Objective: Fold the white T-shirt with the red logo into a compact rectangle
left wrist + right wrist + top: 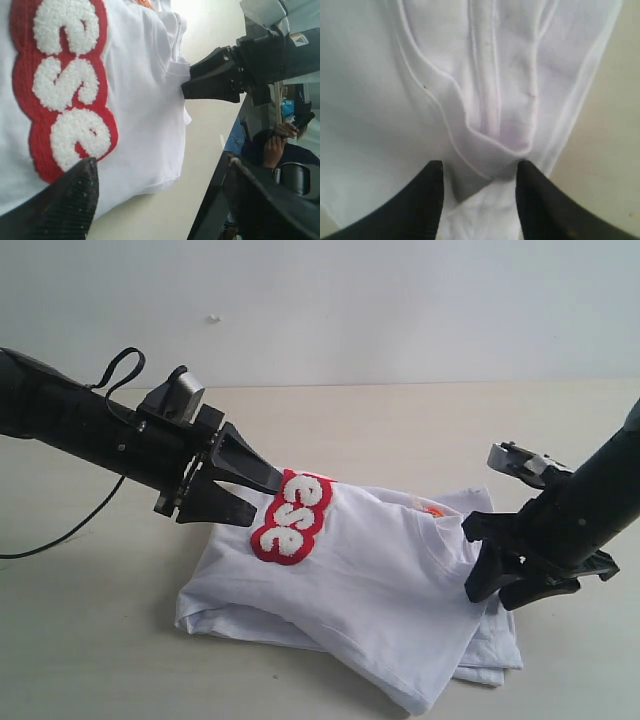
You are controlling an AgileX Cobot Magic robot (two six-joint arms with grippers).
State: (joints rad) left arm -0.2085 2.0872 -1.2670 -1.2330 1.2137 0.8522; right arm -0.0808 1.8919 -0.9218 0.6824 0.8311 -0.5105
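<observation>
The white T-shirt (370, 580) lies half folded on the table (100, 640); soft, light and limp, it is probably best taken by a hem or folded edge. The right gripper (492, 592) is closing on a bunched fold at its edge, while the left gripper (262, 498) gapes wide by the red logo (290, 515).

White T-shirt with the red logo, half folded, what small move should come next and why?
Probably close the left gripper on the edge of the white T-shirt by the red logo: its jaws stand open astride that edge, while the right gripper is closing on a fold opposite.
</observation>
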